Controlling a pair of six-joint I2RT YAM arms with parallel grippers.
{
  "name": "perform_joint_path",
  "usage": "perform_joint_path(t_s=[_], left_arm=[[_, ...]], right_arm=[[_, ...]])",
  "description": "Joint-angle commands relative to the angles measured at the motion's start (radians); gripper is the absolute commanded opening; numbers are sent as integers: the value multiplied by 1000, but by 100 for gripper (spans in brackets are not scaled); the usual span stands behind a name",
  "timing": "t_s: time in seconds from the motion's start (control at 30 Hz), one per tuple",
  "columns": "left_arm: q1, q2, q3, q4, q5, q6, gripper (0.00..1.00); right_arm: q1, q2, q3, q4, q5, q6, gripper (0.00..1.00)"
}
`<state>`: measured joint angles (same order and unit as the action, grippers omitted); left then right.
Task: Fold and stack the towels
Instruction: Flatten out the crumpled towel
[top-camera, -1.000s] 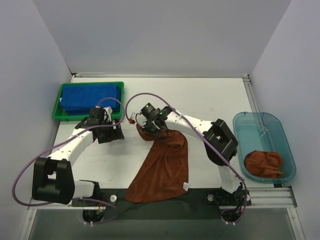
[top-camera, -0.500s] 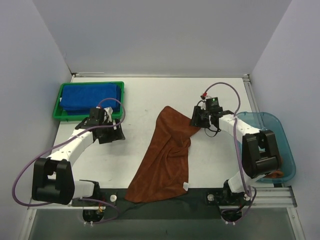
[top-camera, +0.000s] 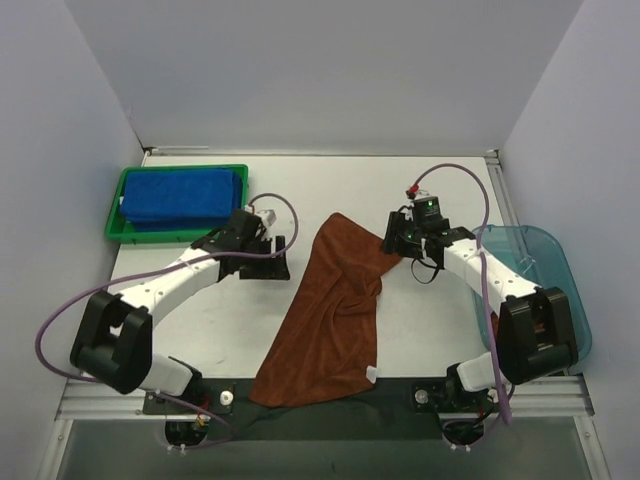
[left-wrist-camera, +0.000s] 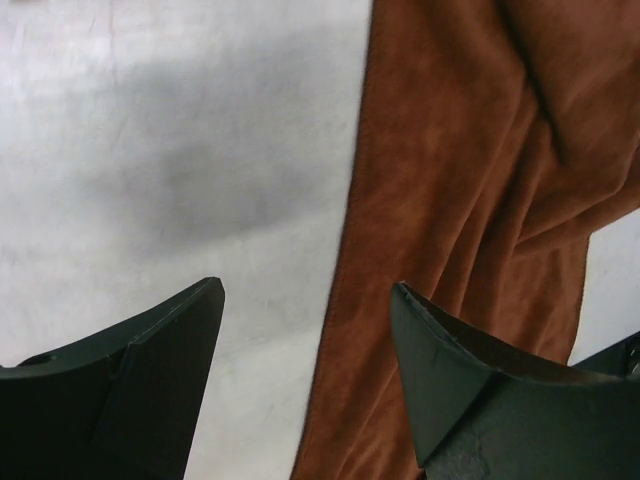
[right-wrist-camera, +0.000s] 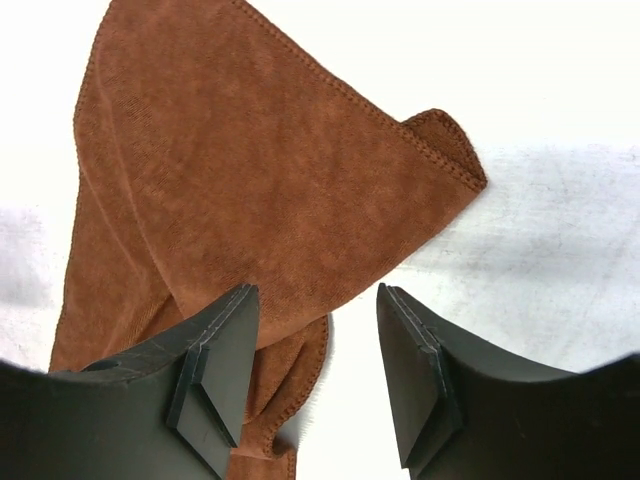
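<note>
Though rumpled, two brown towels (top-camera: 335, 310), one tray (top-camera: 150, 237), one tub

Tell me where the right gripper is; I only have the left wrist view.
Observer: The right gripper hangs open over the far right corner of the rust-brown towel, gripping nothing.
Operator: Report how that towel lies.
Observer: Unfolded and creased, running from mid-table down to the near edge.
Operator: Locate the stack.
Observer: Folded blue towels lie in the green tray at the far left corner.
</note>
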<state>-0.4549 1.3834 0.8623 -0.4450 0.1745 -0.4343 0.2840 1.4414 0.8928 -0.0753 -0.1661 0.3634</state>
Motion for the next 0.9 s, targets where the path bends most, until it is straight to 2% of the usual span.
perform_joint_path(t_s=[0.0, 0.2, 0.3, 0.4, 0.43, 0.47, 0.57, 0.63, 0.7, 0.87], left_arm=[[-56, 129, 191, 107, -82, -17, 77], [-113, 426, 502, 115, -225, 31, 76], [-140, 566, 634, 112, -292, 74, 72], [-166, 681, 745, 106, -325, 107, 62], [-174, 706, 767, 108, -331, 115, 54], [-189, 748, 785, 104, -355, 123, 50], [-214, 814, 840, 103, -403, 146, 47], [-225, 838, 856, 97, -435, 163, 41], [-235, 864, 857, 71, -509, 172, 38], [-217, 843, 755, -4, -661, 140, 26]], right_arm=[[1, -26, -24, -40, 34, 12, 50], [6, -67, -63, -38, 31, 28, 51], [10, -82, -81, -34, 25, 34, 60], [17, -88, -97, -32, 23, 39, 63], [17, -93, -101, -31, 25, 42, 63], [17, -95, -112, -21, 25, 43, 63], [18, -93, -126, -5, 20, 43, 62], [18, -81, -129, 5, 16, 43, 61], [17, -70, -124, 12, 13, 42, 61], [18, -26, -107, 31, -19, 63, 61]])
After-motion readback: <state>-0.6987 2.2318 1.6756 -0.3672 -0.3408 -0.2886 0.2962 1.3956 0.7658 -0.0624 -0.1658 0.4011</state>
